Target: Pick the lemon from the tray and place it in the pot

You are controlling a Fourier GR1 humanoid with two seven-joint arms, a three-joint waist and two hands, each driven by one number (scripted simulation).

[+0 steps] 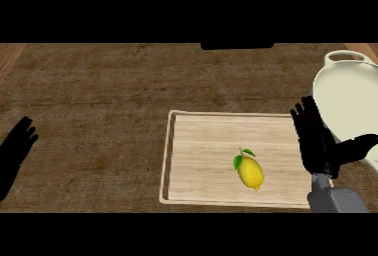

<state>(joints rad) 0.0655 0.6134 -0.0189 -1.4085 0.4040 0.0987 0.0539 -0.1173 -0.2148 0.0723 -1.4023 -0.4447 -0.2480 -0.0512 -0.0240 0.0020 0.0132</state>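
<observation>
Right robot hand (pixel 316 142) lower right, fingers straight, grasping nothing, over tray's right edge. Lemon (pixel 250 172) lies on tray (pixel 199 150), lower centre. Left robot hand (pixel 16 150) relaxed at left edge. Pot (pixel 347 95) upper right on desk (pixel 96 100).

Right hand (pixel 319 142): enters from the lower right on a grey forearm (pixel 336 199), palm open, fingers (pixel 306 117) straight and pointing away from the body, thumb (pixel 359 146) spread out to the right. Nothing held. Left hand (pixel 16 150): at the left edge of the head view, open, fingers up and relaxed, resting there. Left forearm not visible. The two hands are well apart.
</observation>
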